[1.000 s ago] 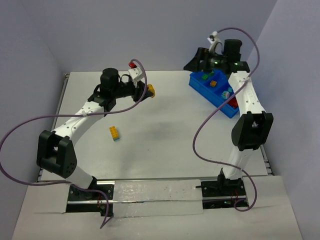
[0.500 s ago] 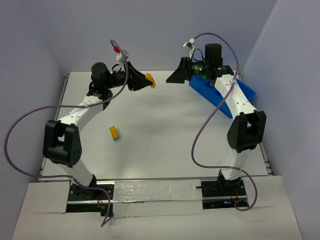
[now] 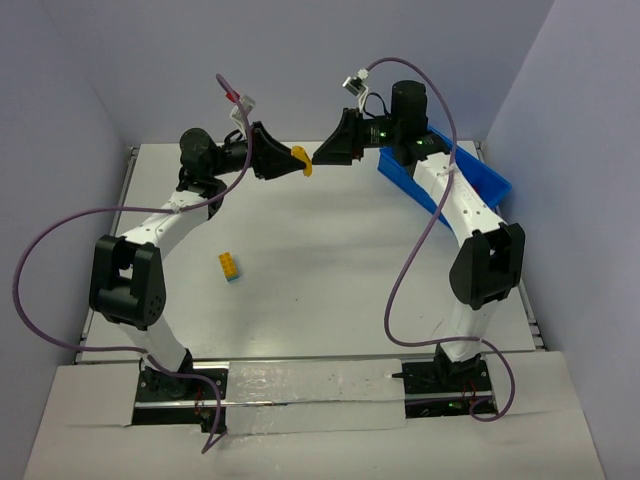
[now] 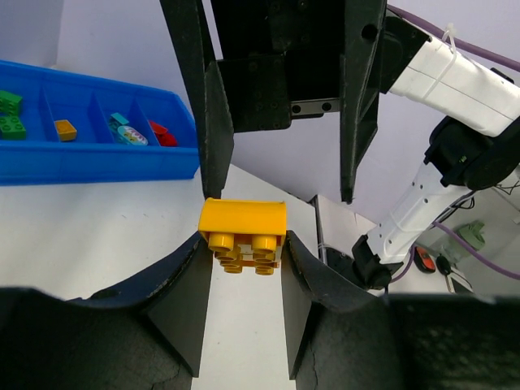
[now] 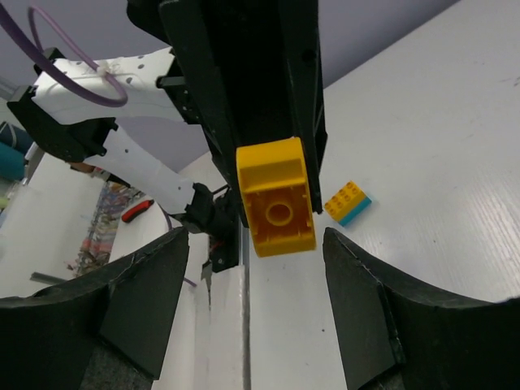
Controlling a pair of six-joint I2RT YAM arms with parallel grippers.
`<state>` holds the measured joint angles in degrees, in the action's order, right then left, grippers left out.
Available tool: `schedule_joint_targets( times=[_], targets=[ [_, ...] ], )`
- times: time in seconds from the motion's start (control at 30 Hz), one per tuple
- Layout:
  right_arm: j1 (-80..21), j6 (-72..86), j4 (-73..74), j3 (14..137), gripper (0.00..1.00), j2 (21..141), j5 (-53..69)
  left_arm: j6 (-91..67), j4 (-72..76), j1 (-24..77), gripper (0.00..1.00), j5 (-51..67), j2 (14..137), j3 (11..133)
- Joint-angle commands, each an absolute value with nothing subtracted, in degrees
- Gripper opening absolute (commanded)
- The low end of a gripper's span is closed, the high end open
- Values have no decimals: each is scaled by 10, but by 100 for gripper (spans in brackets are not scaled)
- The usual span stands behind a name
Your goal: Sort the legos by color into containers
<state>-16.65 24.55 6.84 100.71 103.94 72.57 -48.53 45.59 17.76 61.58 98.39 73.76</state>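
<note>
My left gripper (image 3: 297, 160) is shut on a yellow lego (image 3: 303, 161) and holds it in the air above the table's far middle. In the left wrist view (image 4: 242, 244) the lego (image 4: 242, 221) sits between the fingertips, with orange studs showing under it. My right gripper (image 3: 322, 157) is open and faces it, tips almost at the brick. In the right wrist view (image 5: 256, 237) the yellow lego (image 5: 276, 199) hangs between the wide-open fingers without touching them. The blue bin (image 3: 490, 178) stands at the far right; its compartments (image 4: 97, 154) hold green, orange, light blue and red legos.
A yellow-on-light-blue lego pair (image 3: 230, 266) lies on the table's left middle, also seen in the right wrist view (image 5: 348, 203). The right arm crosses over the bin and hides most of it from above. Purple cables loop off both arms.
The left gripper lifted the yellow lego. The right gripper left the bin and moved left until it faces the brick.
</note>
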Motion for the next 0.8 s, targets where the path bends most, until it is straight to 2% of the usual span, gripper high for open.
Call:
schedule_joint_targets(
  times=[0.0, 0.17, 0.43, 0.6, 0.77],
  targets=[
    [-176, 299, -13, 1014, 73, 1028, 750, -508, 500, 178, 0, 628, 987, 763],
    [-189, 238, 55, 1027, 71, 1032, 748, -512, 507, 178, 0, 629, 984, 761],
    [-192, 170, 123, 1027, 76, 1032, 719, -522, 520, 178, 0, 635, 983, 764],
    [-197, 184, 107, 1033, 67, 1030, 722, -523, 521, 178, 0, 633, 981, 762],
    [-204, 172, 112, 1032, 62, 1028, 720, -523, 523, 179, 0, 635, 980, 762]
  ],
)
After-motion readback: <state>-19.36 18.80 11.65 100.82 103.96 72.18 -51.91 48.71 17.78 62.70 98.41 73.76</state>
